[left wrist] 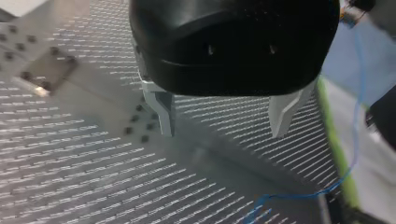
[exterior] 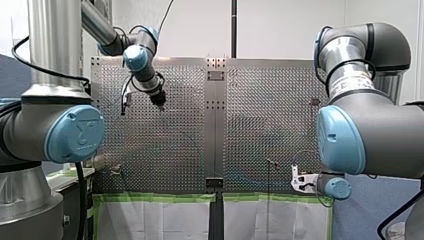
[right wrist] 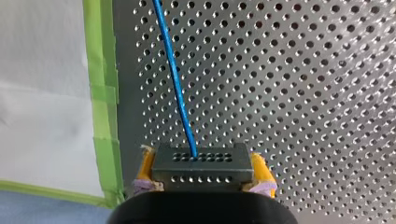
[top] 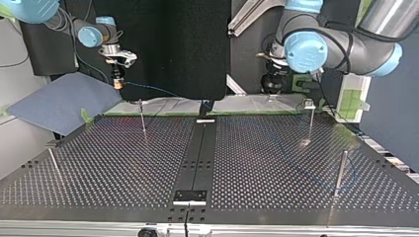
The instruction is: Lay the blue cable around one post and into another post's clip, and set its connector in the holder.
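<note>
Yellow-padded right pincer (right wrist: 204,170) around connector (right wrist: 201,161)

- how is the blue cable (right wrist: 180,88) seen?
- thin, run straight out of the grey connector (right wrist: 201,161), from its perforated face.
- and the connector?
- held level between the yellow pads (right wrist: 261,170) of my right gripper (right wrist: 201,173).

Robotics lab: my left arm (exterior: 60,132) and my right arm (exterior: 370,135) flank a perforated, green-taped table (exterior: 170,145) at centre frame.
</note>
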